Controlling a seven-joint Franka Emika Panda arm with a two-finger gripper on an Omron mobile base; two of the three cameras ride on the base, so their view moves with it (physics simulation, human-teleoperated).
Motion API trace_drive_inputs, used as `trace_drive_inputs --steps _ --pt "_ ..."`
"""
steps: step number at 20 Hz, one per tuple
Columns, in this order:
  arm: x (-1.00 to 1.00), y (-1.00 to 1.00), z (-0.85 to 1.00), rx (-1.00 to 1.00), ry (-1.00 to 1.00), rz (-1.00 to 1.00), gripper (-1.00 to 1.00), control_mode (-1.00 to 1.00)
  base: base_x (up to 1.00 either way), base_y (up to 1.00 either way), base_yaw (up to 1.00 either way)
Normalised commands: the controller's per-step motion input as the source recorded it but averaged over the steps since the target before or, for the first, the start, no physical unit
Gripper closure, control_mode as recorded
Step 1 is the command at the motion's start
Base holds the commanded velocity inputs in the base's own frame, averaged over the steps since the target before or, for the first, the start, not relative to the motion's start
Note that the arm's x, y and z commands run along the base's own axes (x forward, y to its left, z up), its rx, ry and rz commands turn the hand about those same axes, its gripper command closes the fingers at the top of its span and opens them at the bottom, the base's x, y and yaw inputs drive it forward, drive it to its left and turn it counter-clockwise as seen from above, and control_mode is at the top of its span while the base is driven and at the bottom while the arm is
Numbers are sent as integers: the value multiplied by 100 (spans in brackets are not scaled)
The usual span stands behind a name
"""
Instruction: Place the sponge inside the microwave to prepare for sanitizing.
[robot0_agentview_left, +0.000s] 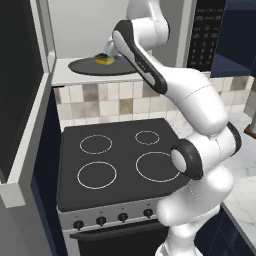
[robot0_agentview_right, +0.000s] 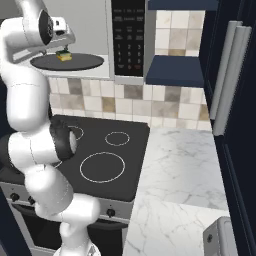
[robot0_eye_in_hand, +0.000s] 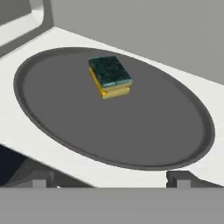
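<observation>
The tool (robot0_eye_in_hand: 111, 177) is seen at the mouth of the microwave (robot0_agentview_right: 127, 40), its jaws spread wide and nothing held between them. Just beyond it, the sponge (robot0_eye_in_hand: 110, 77) is seen lying flat on the dark turntable (robot0_eye_in_hand: 131, 127), apart from the fingertips (robot0_eye_in_hand: 179, 178), green scouring face up over the yellow layer. It is set off centre, towards the turntable's rear rim; its long axis cannot be told. The button panel's markings are too small to be read. Below, the stove (robot0_agentview_left: 115, 160) is seen beside the marble bench (robot0_agentview_right: 180, 175).
</observation>
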Motion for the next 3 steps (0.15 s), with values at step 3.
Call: trace_drive_inputs --steps 3 --pt "-74 -26 -8 3 0 -9 -100 -100 0 0 0"
